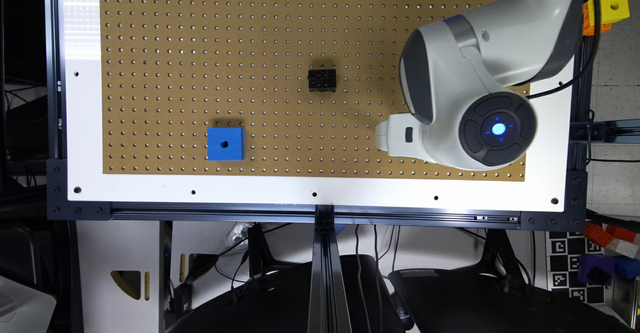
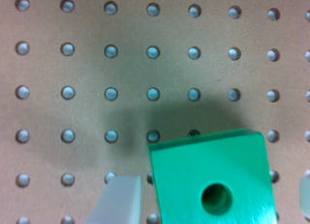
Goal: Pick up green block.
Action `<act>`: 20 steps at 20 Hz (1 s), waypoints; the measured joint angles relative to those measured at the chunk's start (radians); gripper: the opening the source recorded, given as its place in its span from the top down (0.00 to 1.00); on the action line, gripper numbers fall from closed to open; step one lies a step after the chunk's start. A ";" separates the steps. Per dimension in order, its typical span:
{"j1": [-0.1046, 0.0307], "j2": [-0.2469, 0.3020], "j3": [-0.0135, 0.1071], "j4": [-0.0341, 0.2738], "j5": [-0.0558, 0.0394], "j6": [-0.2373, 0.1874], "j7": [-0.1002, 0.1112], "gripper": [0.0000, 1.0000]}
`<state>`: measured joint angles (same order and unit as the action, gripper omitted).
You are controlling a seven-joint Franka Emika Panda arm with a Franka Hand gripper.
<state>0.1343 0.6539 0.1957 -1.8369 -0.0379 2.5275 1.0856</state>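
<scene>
Between the two pale fingers [image 2: 118, 200] of the claw [image 2: 213, 197], in the wrist view, the green block [image 2: 213, 178] is being seen from above, its round hole facing the camera. The fingers are being held apart, one on each side of the block, with a gap showing at each side. The block is resting on the brown pegboard [image 2: 72, 69]. No readable writing is being shown anywhere. In the exterior view, the white arm [image 1: 465, 88] is being seen over the pegboard surface [image 1: 200, 48], with a blue block [image 1: 225, 144], a small black part [image 1: 322, 80] and a yellow cube [image 1: 613, 7] well apart.
</scene>
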 joint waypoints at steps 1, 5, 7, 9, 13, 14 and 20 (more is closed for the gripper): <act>0.000 0.001 0.000 0.000 -0.0004 0.001 0.000 0.00; 0.000 0.002 0.000 0.000 -0.0009 0.001 0.000 0.00; 0.001 0.002 0.000 0.001 -0.0009 0.001 0.000 0.00; 0.001 0.002 0.000 0.004 -0.0010 0.002 0.000 0.00; 0.000 0.027 0.000 0.041 -0.0038 0.001 0.000 1.00; 0.000 0.027 0.000 0.041 -0.0038 0.001 0.000 1.00; 0.000 0.026 -0.003 0.041 -0.0071 -0.007 0.000 1.00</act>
<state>0.1341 0.6797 0.1931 -1.7960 -0.0451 2.5209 1.0855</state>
